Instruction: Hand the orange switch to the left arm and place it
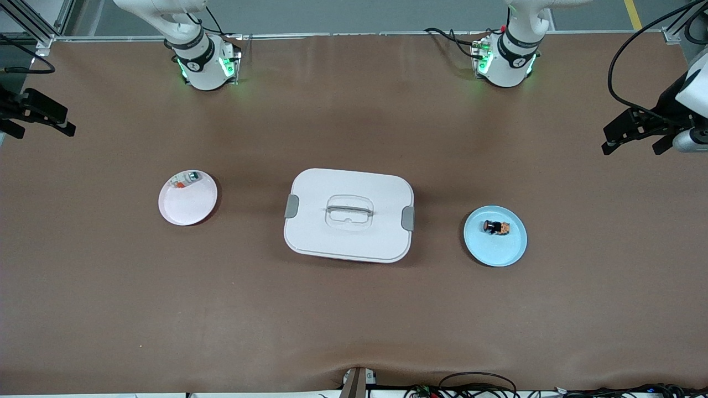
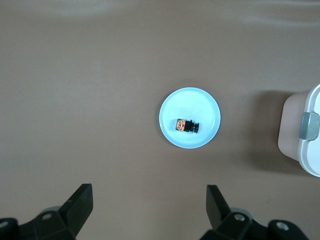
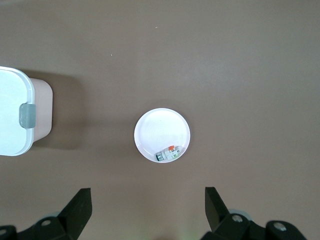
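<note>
The orange switch [image 1: 496, 227], a small white part with green and orange bits, lies on a pink plate toward the right arm's end of the table. It also shows in the right wrist view. The white box [image 1: 348, 214] with grey clips stands at the table's middle. My left gripper [image 1: 633, 145] hangs high over the table beside the blue plate, open and empty, as the left wrist view [image 2: 148, 192] shows. My right gripper [image 1: 43, 131] hangs high at the right arm's end, open and empty, as the right wrist view [image 3: 147, 192] shows.
A blue plate toward the left arm's end holds a tiny black cylinder with an orange-tan end. The box's ends show in the left wrist view [image 2: 305, 135] and in the right wrist view [image 3: 15, 117]. Brown table surrounds them.
</note>
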Motion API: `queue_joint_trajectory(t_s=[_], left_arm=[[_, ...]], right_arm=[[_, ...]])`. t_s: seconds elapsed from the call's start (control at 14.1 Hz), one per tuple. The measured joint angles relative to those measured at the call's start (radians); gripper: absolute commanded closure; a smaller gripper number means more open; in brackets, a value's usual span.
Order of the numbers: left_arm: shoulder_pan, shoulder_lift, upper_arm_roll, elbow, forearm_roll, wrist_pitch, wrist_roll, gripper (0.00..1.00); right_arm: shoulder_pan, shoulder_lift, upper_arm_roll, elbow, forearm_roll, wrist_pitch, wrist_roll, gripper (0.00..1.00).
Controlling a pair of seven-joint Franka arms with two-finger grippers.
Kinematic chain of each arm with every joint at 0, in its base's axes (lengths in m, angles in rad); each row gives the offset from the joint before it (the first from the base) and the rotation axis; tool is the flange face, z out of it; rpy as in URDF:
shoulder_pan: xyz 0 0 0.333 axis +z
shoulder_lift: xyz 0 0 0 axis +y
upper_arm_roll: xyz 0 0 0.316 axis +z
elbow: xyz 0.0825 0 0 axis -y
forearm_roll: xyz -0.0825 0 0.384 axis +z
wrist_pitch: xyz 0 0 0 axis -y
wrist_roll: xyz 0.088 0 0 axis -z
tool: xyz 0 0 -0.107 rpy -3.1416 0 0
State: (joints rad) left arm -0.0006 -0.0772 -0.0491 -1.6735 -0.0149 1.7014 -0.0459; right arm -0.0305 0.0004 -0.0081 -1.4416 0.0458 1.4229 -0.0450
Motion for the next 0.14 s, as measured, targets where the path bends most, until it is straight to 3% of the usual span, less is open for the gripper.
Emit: queue_joint_trajectory(t_s=[0.14], left_arm=[[0.0,0.0,0.0,0.0,0.0,-0.002,0.0,0.0]], right_arm=[[0.0,0.0,0.0,0.0,0.0,0.0,0.0,0.0]])
